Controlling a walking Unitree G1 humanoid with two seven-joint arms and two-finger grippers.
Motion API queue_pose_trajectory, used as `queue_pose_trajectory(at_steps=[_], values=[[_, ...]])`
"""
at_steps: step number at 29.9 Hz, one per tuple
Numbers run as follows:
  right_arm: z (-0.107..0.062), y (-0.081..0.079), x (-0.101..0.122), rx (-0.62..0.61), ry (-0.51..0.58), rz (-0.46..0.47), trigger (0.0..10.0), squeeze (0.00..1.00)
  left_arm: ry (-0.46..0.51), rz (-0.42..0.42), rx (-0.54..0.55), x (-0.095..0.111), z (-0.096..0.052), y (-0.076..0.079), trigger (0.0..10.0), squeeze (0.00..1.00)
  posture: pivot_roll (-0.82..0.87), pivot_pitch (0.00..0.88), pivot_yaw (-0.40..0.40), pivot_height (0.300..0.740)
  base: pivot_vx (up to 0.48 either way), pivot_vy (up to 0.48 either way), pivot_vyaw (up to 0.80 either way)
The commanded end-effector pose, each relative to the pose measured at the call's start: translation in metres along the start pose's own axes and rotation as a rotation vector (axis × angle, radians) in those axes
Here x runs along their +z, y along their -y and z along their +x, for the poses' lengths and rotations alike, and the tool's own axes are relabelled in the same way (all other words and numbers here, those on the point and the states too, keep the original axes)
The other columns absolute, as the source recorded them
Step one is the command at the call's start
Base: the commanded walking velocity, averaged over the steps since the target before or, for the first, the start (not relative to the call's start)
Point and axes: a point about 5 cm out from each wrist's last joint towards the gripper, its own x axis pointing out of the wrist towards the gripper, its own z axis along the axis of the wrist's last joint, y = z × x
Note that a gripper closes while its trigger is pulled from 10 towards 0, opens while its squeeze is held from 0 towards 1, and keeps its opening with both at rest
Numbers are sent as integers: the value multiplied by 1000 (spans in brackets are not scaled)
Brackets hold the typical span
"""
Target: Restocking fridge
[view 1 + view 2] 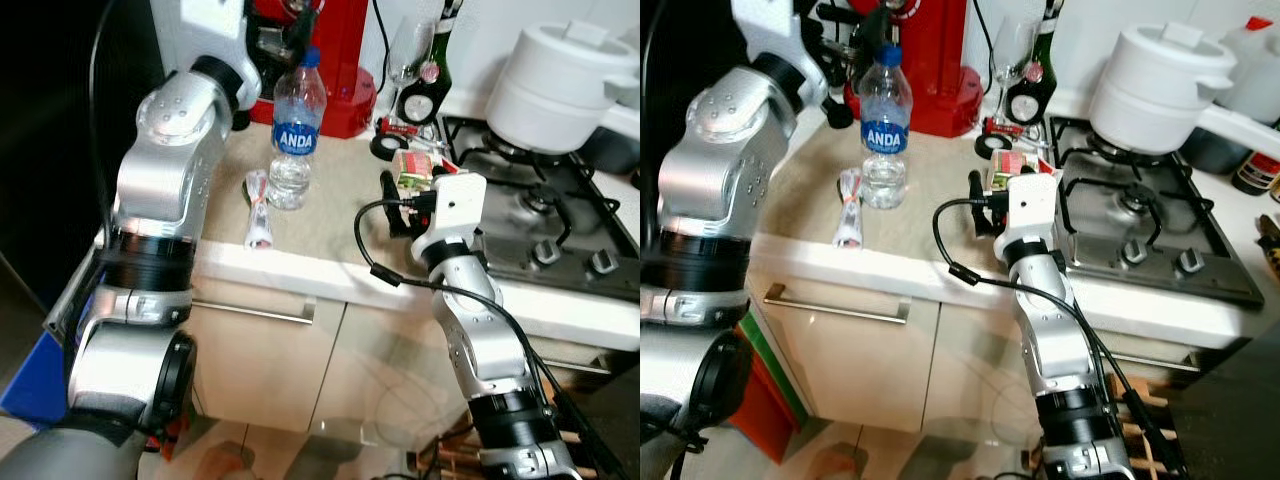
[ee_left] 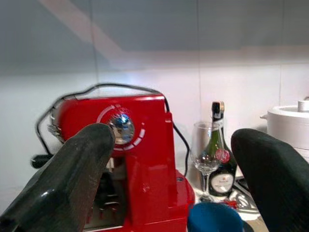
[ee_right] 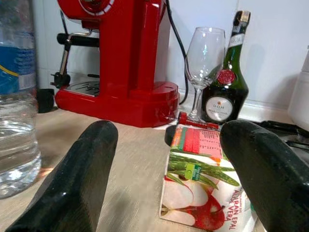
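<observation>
On the beige countertop (image 1: 330,225) I have both arms raised to work height. My left gripper (image 1: 290,40) hovers just above the blue cap of the clear plastic water bottle (image 1: 296,128), fingers (image 2: 72,179) spread wide and holding nothing; I judge it is not lined up for a grasp from above, though the bottle stands upright and free on all sides. My right gripper (image 3: 169,164) sits low over the counter, its fingers parted either side of the small carton with the red apple print (image 3: 205,193), with gaps on both sides (no contact that I can see). The carton lies flat just left of the gas hob (image 1: 1140,215).

Both items remain on the counter; neither is lifted, so restocking looks barely begun.

Surroundings noted: a red espresso machine (image 3: 125,58) directly behind the bottle, an empty wine glass (image 3: 205,58) and a dark green liqueur bottle (image 3: 227,82) behind the carton, a white lidded pot (image 1: 560,80) on the hob, and a small wrapped packet (image 1: 260,215) lying beside the water bottle. The espresso machine crowds the left gripper; the glass is the breakable hazard if the right arm pushes forward.
</observation>
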Motion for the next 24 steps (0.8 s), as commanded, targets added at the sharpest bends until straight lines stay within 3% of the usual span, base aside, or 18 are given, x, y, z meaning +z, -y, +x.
queue_pose_trajectory(at_steps=[1,20,22,24], values=[[2,2,6,-4,14,-4,10000,0,-23,-20,-16,-5,4,2,10000,0,86,0,-71,740,0,0,0],[4,-1,4,-2,10,5,10000,0,-111,-26,-120,-12,17,9,10000,0,92,0,-61,740,0,0,0],[4,-1,3,0,9,8,10000,0,-146,-23,-132,-17,17,9,9333,0,95,0,-61,740,0,0,0],[4,-2,3,0,8,9,10000,0,-176,-26,-132,-22,16,8,10000,0,96,0,-60,740,0,0,0]])
